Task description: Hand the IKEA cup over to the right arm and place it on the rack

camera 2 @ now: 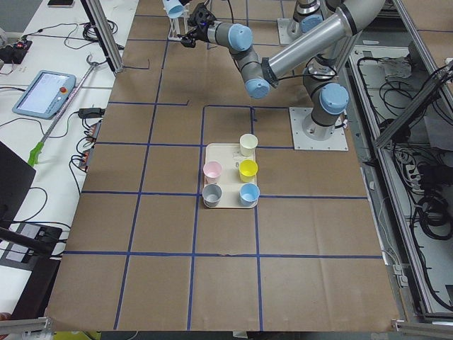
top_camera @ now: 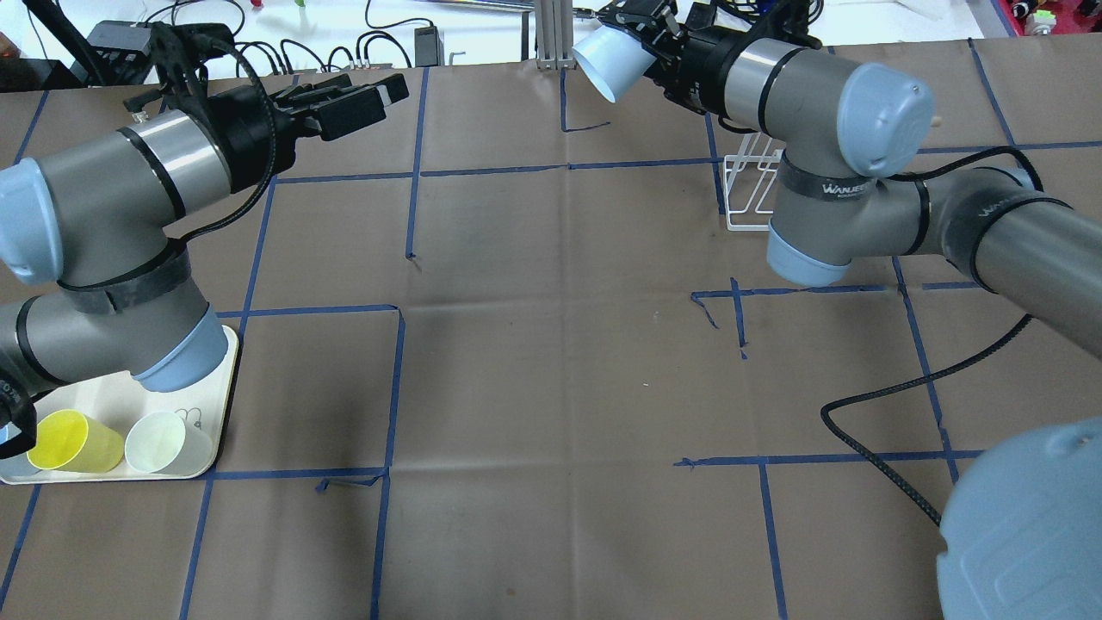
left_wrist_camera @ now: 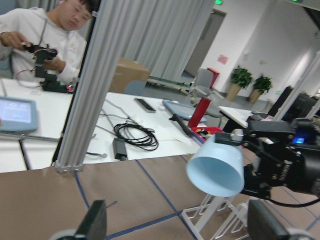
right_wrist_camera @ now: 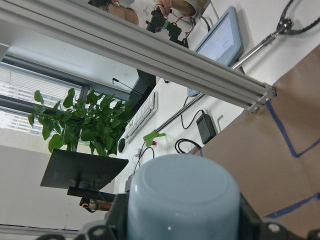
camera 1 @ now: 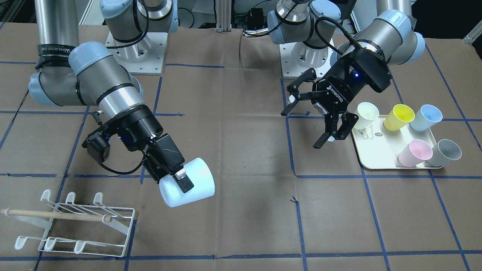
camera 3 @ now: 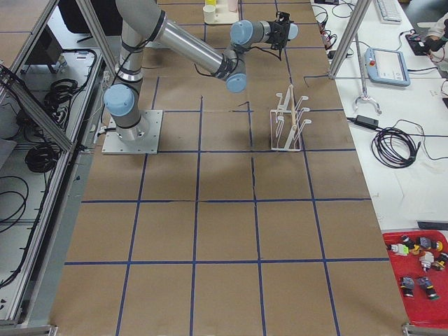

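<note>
Clamping across the outer wall of the pale blue IKEA cup [camera 1: 199, 177], our right gripper [camera 1: 177, 184] holds it on its side in the air, base toward the wrist and mouth turned toward the other arm. Behind the gripper our right arm [camera 1: 109, 90] slants down over the brown table [camera 1: 241, 150]. We see the rack [camera 1: 86, 226] standing on the table near the cup, lower than it and apart from it. Across the table our left gripper [camera 1: 303, 126] hangs with its jaws spread wide and nothing between them, well away from the cream tray [camera 1: 371, 160], where five other cups [camera 1: 401, 116] stand.
</note>
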Controlling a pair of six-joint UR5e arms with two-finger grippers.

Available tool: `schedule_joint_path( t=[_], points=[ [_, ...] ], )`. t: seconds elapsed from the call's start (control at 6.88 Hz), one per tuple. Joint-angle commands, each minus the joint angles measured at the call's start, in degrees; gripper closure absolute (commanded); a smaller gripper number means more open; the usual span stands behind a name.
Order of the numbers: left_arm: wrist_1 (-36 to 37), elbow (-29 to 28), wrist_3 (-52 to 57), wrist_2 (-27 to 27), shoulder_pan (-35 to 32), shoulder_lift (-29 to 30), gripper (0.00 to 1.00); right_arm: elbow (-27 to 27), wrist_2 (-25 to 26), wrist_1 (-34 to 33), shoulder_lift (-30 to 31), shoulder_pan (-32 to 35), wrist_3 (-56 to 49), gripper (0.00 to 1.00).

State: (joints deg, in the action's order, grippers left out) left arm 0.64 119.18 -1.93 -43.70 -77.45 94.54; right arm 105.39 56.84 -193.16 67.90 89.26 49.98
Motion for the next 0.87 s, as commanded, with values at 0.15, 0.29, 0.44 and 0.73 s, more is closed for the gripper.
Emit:
schedule_joint_path(
  t=[0.15, 0.29, 0.44, 0.73],
  points=[
    [-28.39, -10.59, 0.00, -21.53, -4.17, -0.49, 0.01, -0.80, 16.59, -6.08, -1.09, -2.33, -27.75, 0.61],
    [-44.86, -18.21, 0.00, -30.39, -8.20, -0.23, 0.01, -1.76, 16.72, -6.52, -2.67, -3.90, -32.53, 0.73],
    [-57.99, -24.81, 0.00, -37.01, -10.68, 0.64, 0.01, -3.33, 16.81, -9.75, -5.03, -5.65, -41.11, 0.75],
    [-79.75, -29.09, 0.08, -42.76, -11.41, -1.44, 0.01, -6.41, 17.07, -20.01, -10.83, -7.08, -54.51, 0.75]
  ],
)
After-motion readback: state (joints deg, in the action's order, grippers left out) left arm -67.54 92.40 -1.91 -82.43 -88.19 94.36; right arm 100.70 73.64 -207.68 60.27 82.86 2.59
